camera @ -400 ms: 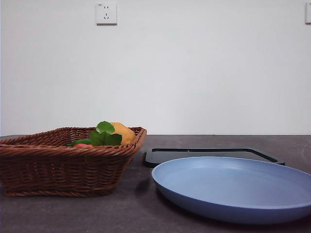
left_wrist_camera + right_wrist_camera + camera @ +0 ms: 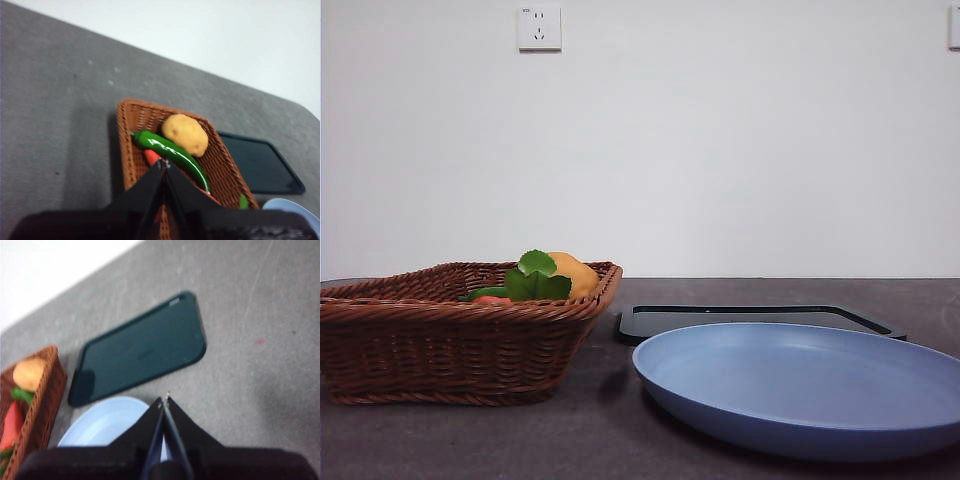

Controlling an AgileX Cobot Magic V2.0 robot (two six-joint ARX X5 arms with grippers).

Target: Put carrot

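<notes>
The carrot (image 2: pixel 152 156) lies in the brown wicker basket (image 2: pixel 131 120), mostly hidden under a slim green vegetable (image 2: pixel 172 155) and my left jaws. In the front view a red-orange bit (image 2: pixel 492 299) and its green leaves (image 2: pixel 536 278) show above the basket rim (image 2: pixel 440 310). In the right wrist view the carrot (image 2: pixel 11 426) shows at the basket's edge. My left gripper (image 2: pixel 164 164) is shut and empty, in the air short of the basket. My right gripper (image 2: pixel 163 401) is shut and empty, in the air short of the blue plate (image 2: pixel 107 422).
A yellow-brown potato (image 2: pixel 185 134) lies in the basket beside the green vegetable. A blue plate (image 2: pixel 800 385) sits right of the basket, with a black tray (image 2: pixel 750 318) behind it. The tray (image 2: pixel 140 355) also shows in the right wrist view.
</notes>
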